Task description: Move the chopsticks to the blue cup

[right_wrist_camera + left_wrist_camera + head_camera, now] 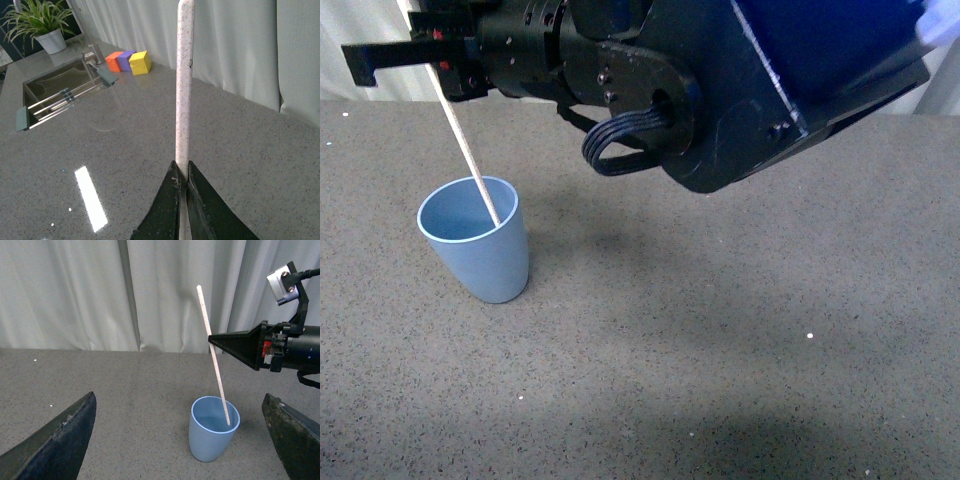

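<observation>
Front: the thin cream-white chopstick is clenched by the right claw, tip inside the light-blue plastic cup. Left wrist: the left claw is spread, empty. Right wrist: the clench is confirmed; only release is judged left.

Pale blue cup, cream speckled chopstick

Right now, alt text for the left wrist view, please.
The right end effector holds the chopstick slanted, lower end inside the blue cup on a grey table. White curtains hang behind; the open left end effector frames the foreground.
</observation>
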Robot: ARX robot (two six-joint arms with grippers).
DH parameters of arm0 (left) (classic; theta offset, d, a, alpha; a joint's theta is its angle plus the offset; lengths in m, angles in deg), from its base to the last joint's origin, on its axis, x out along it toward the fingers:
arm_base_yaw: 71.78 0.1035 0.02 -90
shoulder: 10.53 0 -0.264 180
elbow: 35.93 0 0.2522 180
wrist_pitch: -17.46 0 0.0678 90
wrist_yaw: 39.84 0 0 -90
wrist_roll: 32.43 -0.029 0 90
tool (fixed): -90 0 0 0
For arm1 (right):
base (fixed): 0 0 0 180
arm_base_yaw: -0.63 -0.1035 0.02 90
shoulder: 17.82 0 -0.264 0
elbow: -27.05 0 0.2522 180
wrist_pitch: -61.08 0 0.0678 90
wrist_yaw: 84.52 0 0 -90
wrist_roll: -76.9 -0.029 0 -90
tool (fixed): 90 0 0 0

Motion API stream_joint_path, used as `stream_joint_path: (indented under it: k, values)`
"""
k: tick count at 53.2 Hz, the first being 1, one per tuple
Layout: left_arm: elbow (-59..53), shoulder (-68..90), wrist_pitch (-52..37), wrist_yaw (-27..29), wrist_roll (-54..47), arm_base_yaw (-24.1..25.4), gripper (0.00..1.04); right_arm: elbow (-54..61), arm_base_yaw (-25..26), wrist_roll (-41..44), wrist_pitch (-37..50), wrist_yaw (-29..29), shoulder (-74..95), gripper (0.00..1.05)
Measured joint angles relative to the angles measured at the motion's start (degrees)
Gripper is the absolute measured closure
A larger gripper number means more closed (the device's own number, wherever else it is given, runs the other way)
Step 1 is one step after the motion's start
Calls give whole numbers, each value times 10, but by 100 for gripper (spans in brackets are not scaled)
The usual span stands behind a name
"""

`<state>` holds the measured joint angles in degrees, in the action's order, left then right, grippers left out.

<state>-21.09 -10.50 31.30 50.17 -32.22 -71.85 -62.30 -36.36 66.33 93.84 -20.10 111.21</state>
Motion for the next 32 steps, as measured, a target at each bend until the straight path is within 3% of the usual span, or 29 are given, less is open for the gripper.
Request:
stream_joint_path:
  k: [11,32]
  values:
    - [0,0,0,0,0,0,7,0,-3,4,-4,6,5,103]
    - [0,0,0,0,0,0,7,68,1,7,23,7,-19,40]
